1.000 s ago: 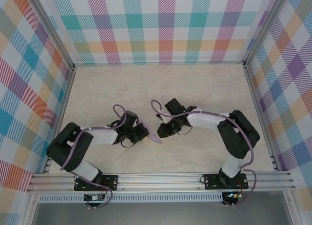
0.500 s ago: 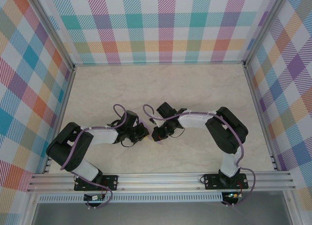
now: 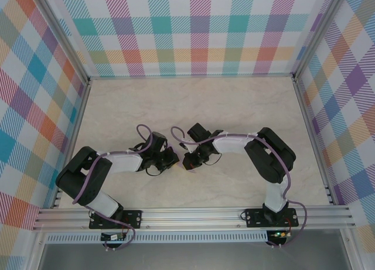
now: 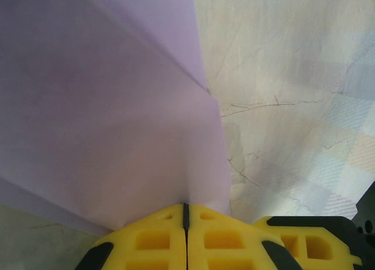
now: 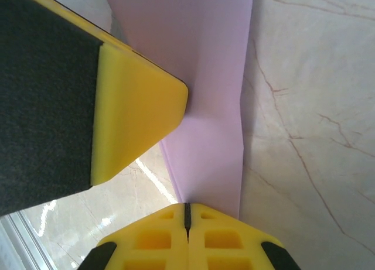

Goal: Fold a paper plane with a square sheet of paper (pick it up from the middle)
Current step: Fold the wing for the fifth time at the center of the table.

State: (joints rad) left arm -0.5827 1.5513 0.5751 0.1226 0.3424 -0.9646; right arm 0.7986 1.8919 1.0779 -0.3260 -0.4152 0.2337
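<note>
The creased lavender paper [image 4: 105, 118] is gripped by the left gripper [image 4: 186, 208] and the right gripper [image 5: 187, 207], each clamped tight on it. It is found near the middle of the table [image 3: 234, 106], somewhat towards the near edge.

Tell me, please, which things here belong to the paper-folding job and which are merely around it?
Job: creased lavender paper; left gripper and right gripper, both shut on it.
Just around: marbled tabletop; checked walls; aluminium rail.

No readable text, label, brand, number or sign appears on anything here.
</note>
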